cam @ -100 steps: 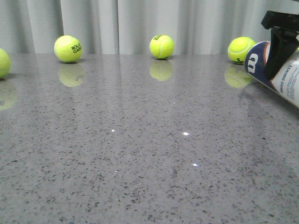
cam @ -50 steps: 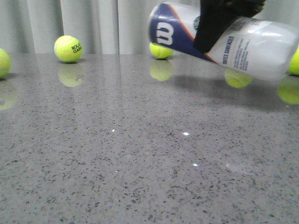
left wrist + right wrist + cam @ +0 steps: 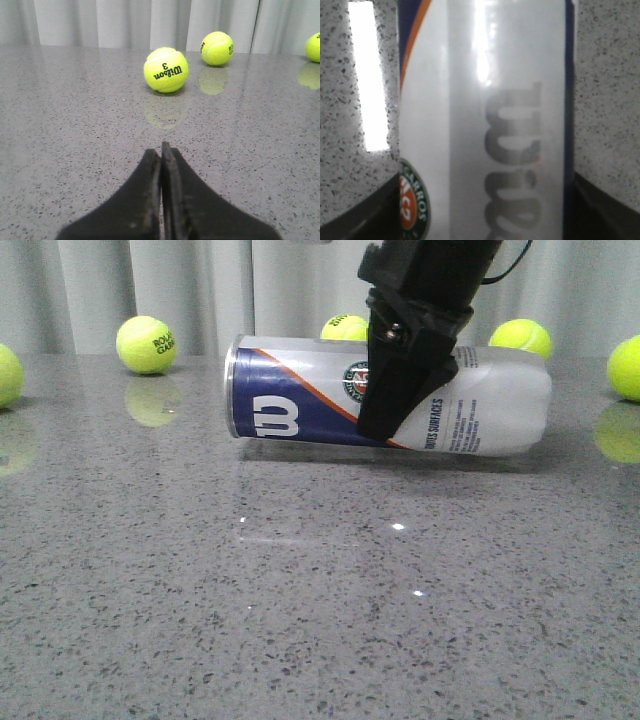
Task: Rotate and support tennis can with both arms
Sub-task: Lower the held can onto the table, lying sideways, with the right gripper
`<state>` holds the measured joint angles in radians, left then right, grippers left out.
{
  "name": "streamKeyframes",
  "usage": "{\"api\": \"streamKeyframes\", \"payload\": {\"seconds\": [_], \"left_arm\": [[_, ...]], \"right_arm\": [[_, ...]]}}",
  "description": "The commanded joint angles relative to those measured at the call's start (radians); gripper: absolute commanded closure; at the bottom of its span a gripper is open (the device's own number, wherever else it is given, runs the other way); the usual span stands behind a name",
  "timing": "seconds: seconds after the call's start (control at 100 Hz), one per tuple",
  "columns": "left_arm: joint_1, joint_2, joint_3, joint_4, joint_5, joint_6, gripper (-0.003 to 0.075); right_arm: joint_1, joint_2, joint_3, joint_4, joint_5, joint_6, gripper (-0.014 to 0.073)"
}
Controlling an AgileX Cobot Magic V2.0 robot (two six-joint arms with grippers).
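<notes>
The tennis can [image 3: 290, 400] lies nearly horizontal, low over the grey table, with its navy "W" end toward the left. My right gripper [image 3: 390, 405] comes down from above and is shut on the can's middle, one black finger [image 3: 400, 390] across its front. In the right wrist view the can [image 3: 485, 120] fills the space between the fingers [image 3: 355, 220] of the right gripper [image 3: 480, 220]. I cannot tell whether the can touches the table. My left gripper [image 3: 161, 150] is shut and empty, just above the table, away from the can.
Yellow-green tennis balls sit along the table's far edge by the curtain [image 3: 146, 344], [image 3: 520, 336], [image 3: 625, 365], one partly behind the can [image 3: 345, 328], one at the left edge [image 3: 5, 375]. Ahead of the left gripper lie a Wilson ball [image 3: 166, 69] and others [image 3: 217, 48].
My right gripper has carried the can from the far right toward the middle and down, and the can has turned from tilted to nearly level.
</notes>
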<state>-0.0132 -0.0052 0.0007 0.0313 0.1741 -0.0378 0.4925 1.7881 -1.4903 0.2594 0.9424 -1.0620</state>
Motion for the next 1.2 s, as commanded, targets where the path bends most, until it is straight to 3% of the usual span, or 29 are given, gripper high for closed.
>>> {"api": "streamKeyframes", "payload": {"seconds": [0.0, 0.14, 0.38, 0.47, 1.19], "left_arm": [[-0.002, -0.029, 0.045, 0.0, -0.081, -0.009, 0.0738], [-0.002, -0.029, 0.045, 0.0, -0.081, -0.009, 0.0738], [-0.002, -0.029, 0.045, 0.0, -0.081, -0.009, 0.0738], [-0.002, -0.029, 0.045, 0.0, -0.081, -0.009, 0.0739], [-0.002, -0.029, 0.045, 0.0, -0.081, -0.009, 0.0738]], "right_arm": [[-0.001, -0.049, -0.036, 0.011, -0.031, -0.014, 0.048], [-0.001, -0.049, -0.036, 0.011, -0.031, -0.014, 0.0407], [-0.001, -0.049, -0.036, 0.01, -0.011, -0.014, 0.0004], [-0.001, -0.05, -0.036, 0.01, -0.011, -0.014, -0.0064], [-0.001, -0.102, -0.086, -0.042, -0.008, -0.013, -0.0067]]}}
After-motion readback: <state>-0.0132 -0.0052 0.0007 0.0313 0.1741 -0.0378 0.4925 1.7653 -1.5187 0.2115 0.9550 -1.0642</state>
